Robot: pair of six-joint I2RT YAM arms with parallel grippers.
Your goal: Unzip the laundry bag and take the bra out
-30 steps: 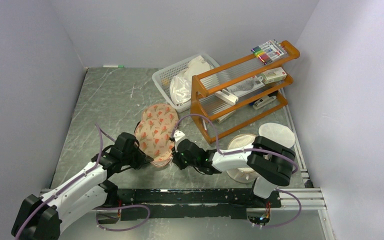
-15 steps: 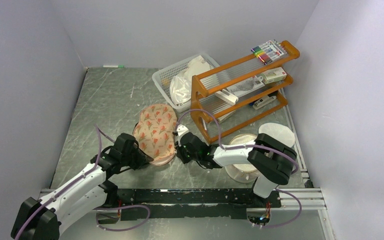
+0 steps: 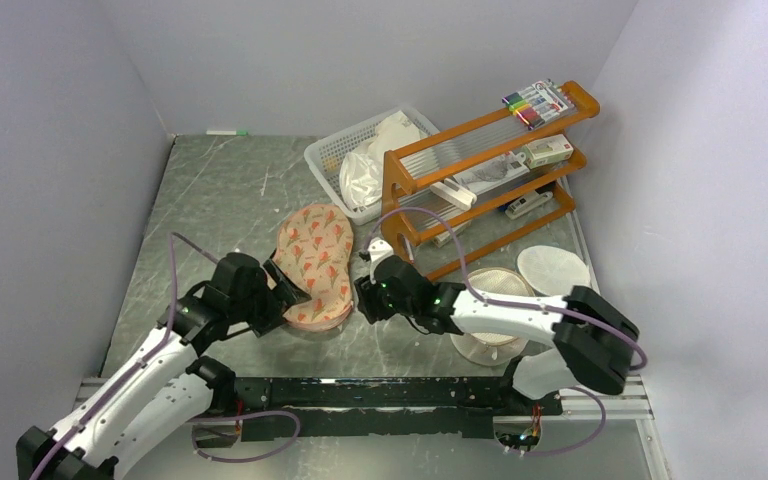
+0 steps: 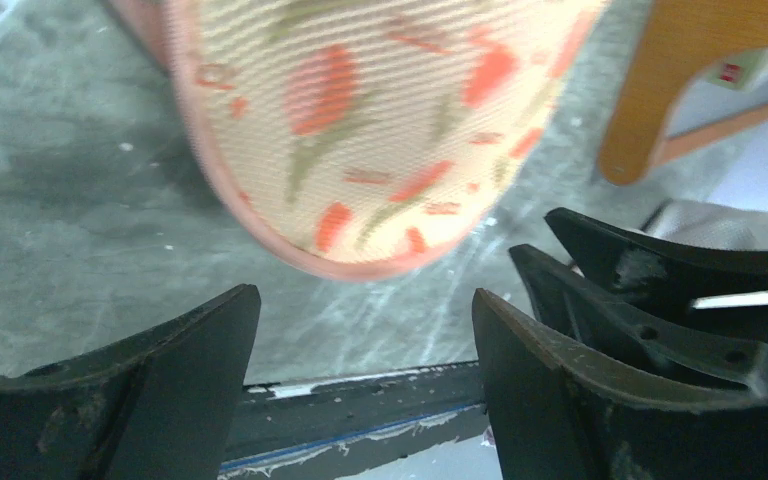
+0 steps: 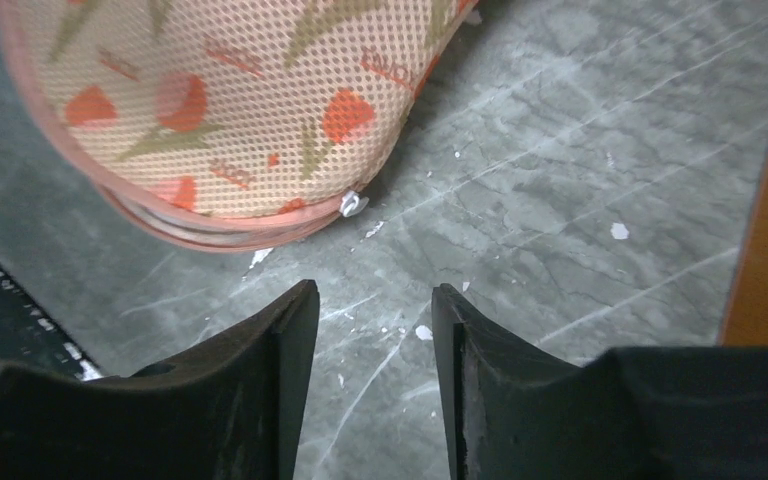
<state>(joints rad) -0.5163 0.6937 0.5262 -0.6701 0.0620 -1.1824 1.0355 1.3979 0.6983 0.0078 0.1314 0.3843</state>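
The laundry bag (image 3: 312, 262) is a peach figure-eight pouch with an orange flower print and a pink rim, lying flat on the grey table. Its near end fills the top of the left wrist view (image 4: 380, 120) and of the right wrist view (image 5: 220, 100). A small silver zip pull (image 5: 350, 205) sits at the rim. My left gripper (image 3: 286, 298) (image 4: 365, 300) stands open just short of the bag's near-left edge, with nothing between its jaws. My right gripper (image 3: 366, 298) (image 5: 375, 290) is open beside the near-right edge, over bare table. The bra is hidden.
A white basket (image 3: 332, 152) holding plastic bags stands behind the bag. An orange wooden rack (image 3: 480, 170) is at the right, with a white mesh drum (image 3: 488, 282) and a round lid (image 3: 552, 268) before it. A black rail (image 3: 380, 392) runs along the front edge.
Both grippers have opened and let go of the bag's near end. The bag has settled flat, a little farther from the arms. The right arm has drawn back to the right and up.
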